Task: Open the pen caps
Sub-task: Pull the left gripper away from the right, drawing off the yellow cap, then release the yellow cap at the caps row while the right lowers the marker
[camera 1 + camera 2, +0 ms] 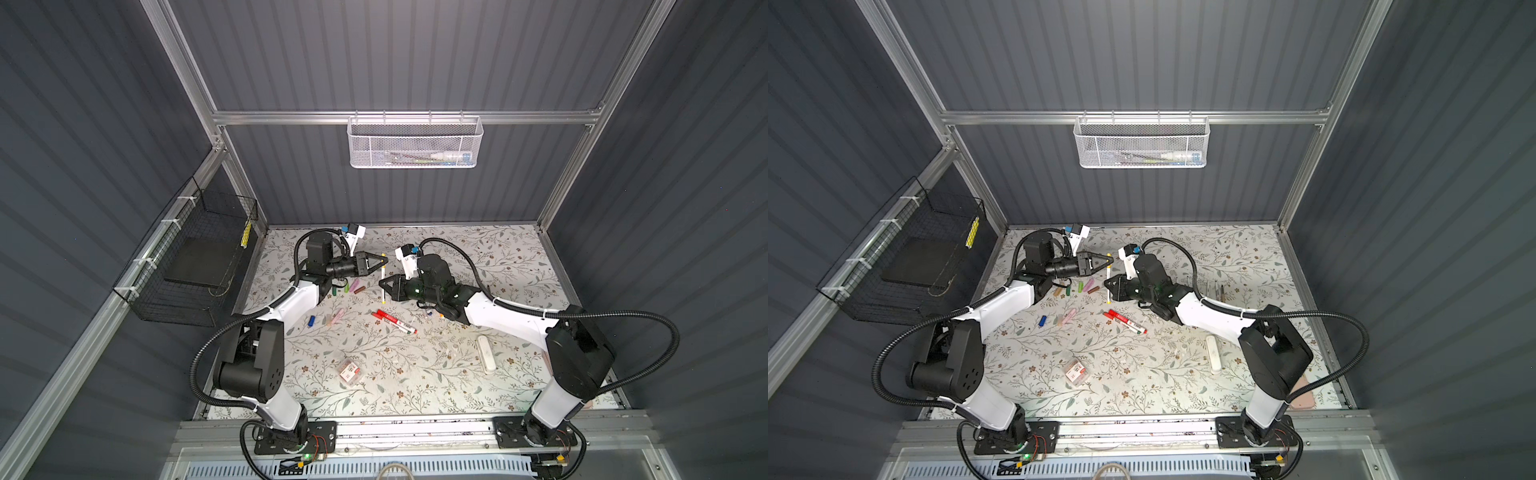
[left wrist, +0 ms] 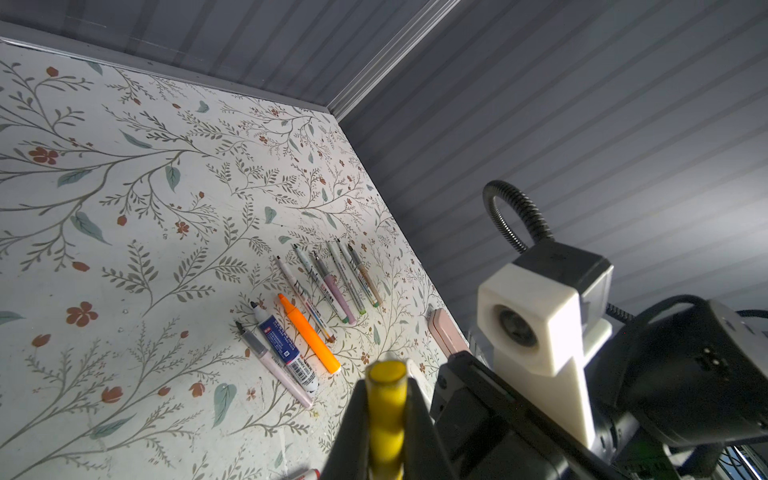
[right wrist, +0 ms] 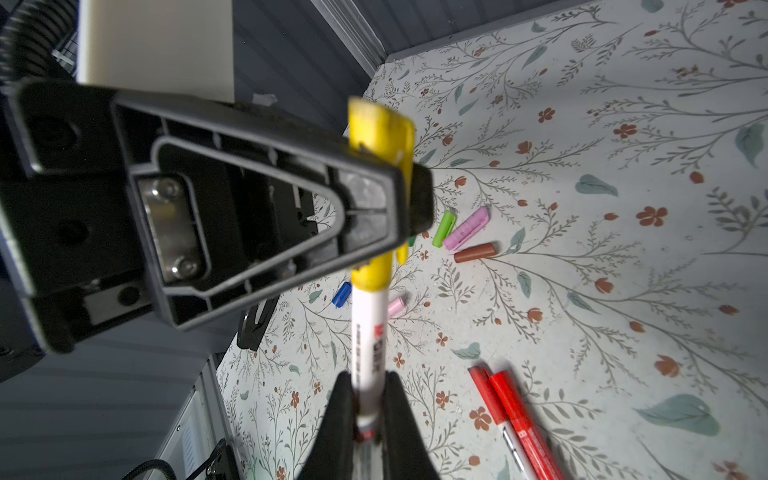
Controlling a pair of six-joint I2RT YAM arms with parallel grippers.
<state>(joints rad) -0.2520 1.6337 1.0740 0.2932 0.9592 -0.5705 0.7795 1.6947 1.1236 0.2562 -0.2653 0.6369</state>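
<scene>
A white pen (image 1: 382,284) (image 3: 368,332) is held in the air between my two grippers, with its yellow cap (image 2: 386,399) (image 3: 376,124) still seated on its far end. My left gripper (image 1: 384,261) (image 2: 386,415) is shut on the yellow cap. My right gripper (image 1: 381,286) (image 3: 368,399) is shut on the white barrel lower down. Loose pen caps lie on the table under the left arm: green (image 3: 443,223), pink (image 3: 465,228), brown (image 3: 475,252), blue (image 3: 341,294) and another pink one (image 3: 395,306).
Two red markers (image 1: 395,322) lie mid-table. A row of uncapped pens (image 2: 324,291) and an orange highlighter (image 2: 309,334) lie under the right arm. A white oblong case (image 1: 486,354) and a small clear box (image 1: 349,370) sit nearer the front.
</scene>
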